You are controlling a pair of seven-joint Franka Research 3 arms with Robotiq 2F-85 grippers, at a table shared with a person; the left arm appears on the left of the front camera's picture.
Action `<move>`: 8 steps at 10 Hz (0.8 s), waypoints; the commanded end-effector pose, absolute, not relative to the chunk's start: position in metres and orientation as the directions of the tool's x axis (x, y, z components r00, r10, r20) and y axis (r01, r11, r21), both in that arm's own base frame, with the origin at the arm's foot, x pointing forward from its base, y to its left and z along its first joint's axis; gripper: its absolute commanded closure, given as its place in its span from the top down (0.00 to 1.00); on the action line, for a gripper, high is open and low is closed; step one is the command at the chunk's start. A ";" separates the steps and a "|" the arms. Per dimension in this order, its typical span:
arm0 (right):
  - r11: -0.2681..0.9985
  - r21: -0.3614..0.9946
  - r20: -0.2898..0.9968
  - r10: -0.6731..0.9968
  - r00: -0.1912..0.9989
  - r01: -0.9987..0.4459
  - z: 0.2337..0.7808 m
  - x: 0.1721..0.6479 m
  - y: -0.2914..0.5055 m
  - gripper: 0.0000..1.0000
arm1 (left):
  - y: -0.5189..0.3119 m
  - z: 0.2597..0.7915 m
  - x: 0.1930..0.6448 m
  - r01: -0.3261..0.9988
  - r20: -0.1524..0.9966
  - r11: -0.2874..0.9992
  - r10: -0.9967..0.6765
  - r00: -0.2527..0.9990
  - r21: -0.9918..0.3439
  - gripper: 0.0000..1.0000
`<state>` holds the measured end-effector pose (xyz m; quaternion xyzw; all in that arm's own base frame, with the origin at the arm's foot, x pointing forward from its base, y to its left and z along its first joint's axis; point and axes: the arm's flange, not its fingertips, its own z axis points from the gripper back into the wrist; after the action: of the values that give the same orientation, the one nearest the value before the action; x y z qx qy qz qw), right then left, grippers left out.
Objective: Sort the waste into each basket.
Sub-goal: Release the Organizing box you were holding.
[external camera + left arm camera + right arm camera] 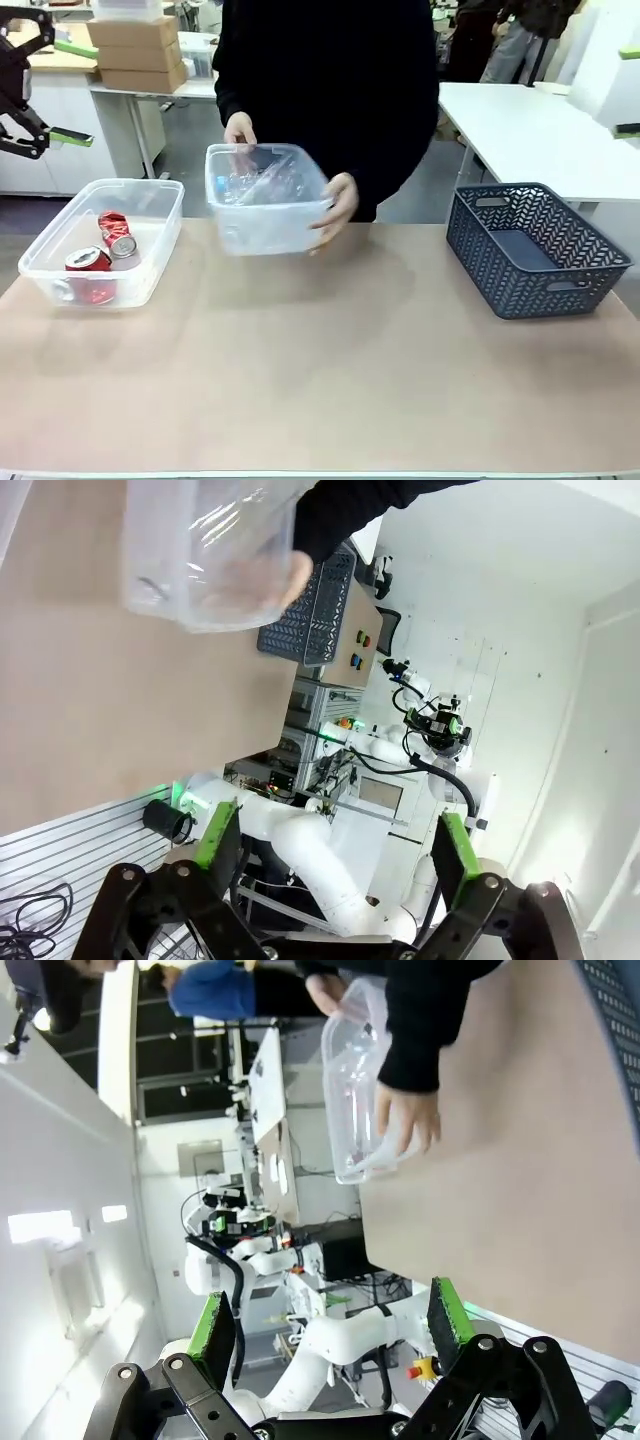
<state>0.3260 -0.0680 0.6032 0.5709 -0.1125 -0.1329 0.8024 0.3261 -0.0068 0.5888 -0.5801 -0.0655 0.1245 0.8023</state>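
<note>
The person's two hands grip a clear tub of plastic bottles at the far middle of the table, seemingly tilted toward the robot. A second clear tub stands at the left with red cans inside. The dark lattice basket sits at the right. The left gripper hangs raised with fingers wide apart and nothing between them; the right gripper is likewise spread and empty. The held tub lies nearer the robot's left arm, though both grippers are well apart from it.

Both grippers apparently wide open
</note>
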 end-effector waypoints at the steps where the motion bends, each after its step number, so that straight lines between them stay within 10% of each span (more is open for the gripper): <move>1: 0.289 0.954 0.022 -0.343 0.939 0.083 0.610 0.325 -0.074 1.00 | 0.000 0.586 0.328 -0.101 -0.024 0.277 0.267 0.963 -0.956 1.00; 8: 0.289 0.954 0.022 -0.343 0.939 0.083 0.610 0.325 -0.074 1.00 | 0.000 0.586 0.328 -0.101 -0.024 0.277 0.267 0.963 -0.956 1.00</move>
<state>0.3252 -0.0729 0.6058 0.5728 -0.1153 -0.1341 0.8004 0.3289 -0.0017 0.5867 -0.5806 -0.0659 0.1280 0.8014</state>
